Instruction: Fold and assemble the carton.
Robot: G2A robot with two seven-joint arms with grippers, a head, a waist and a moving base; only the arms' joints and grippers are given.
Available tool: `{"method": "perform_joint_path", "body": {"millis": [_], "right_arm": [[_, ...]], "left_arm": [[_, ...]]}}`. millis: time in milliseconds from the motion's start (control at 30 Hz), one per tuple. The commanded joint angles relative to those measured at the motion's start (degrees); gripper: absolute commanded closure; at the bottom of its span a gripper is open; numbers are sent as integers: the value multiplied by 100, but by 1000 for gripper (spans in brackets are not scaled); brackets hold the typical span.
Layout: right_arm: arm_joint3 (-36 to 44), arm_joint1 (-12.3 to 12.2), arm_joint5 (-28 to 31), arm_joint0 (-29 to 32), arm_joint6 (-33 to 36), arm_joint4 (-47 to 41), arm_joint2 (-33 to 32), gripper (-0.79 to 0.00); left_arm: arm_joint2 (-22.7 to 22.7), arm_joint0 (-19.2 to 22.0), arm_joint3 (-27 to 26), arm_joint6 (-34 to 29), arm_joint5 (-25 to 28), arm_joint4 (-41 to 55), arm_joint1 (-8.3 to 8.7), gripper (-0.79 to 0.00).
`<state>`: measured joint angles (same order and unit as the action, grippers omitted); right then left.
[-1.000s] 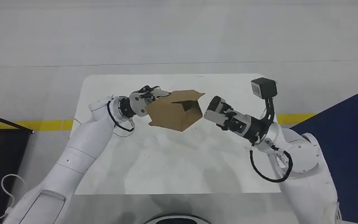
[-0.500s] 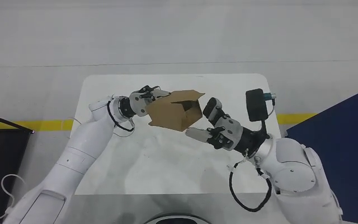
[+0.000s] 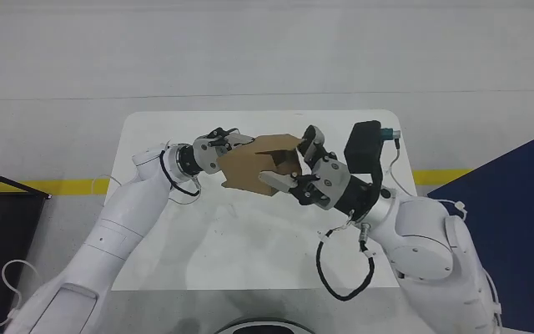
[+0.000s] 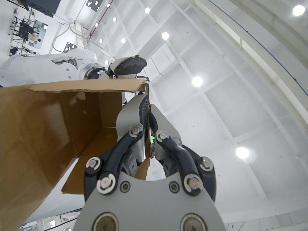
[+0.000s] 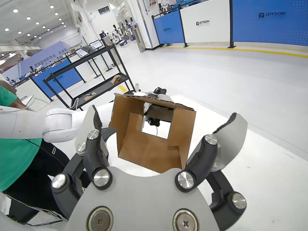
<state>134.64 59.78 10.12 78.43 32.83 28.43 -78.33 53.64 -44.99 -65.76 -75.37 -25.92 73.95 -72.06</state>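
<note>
Above the counter, your left hand pinches one wall of the carton, holding it aloft with its open end toward your right hand, which is spread wide at that end, probably to fold a flap.

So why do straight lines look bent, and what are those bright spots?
Left wrist view: the spots are ceiling lamps glaring beyond the carton; right wrist view: a wide lens seems to bow the yellow floor line and blue barriers; top view: the table is evenly lit.
</note>
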Motion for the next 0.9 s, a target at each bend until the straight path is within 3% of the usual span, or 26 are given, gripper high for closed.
{"method": "perform_joint_path", "body": {"millis": [0, 567, 867], "right_arm": [[0, 3, -54, -11, 33, -17, 20, -379], [0, -17, 207, 505, -290, -136, -543, -357], [0, -43, 914, 915, -185, -1203, -928, -348]], "left_arm": [[0, 0, 0, 0, 0, 0, 0, 0], [0, 0, 0, 0, 0, 0, 0, 0], [0, 0, 0, 0, 0, 0, 0, 0]]}}
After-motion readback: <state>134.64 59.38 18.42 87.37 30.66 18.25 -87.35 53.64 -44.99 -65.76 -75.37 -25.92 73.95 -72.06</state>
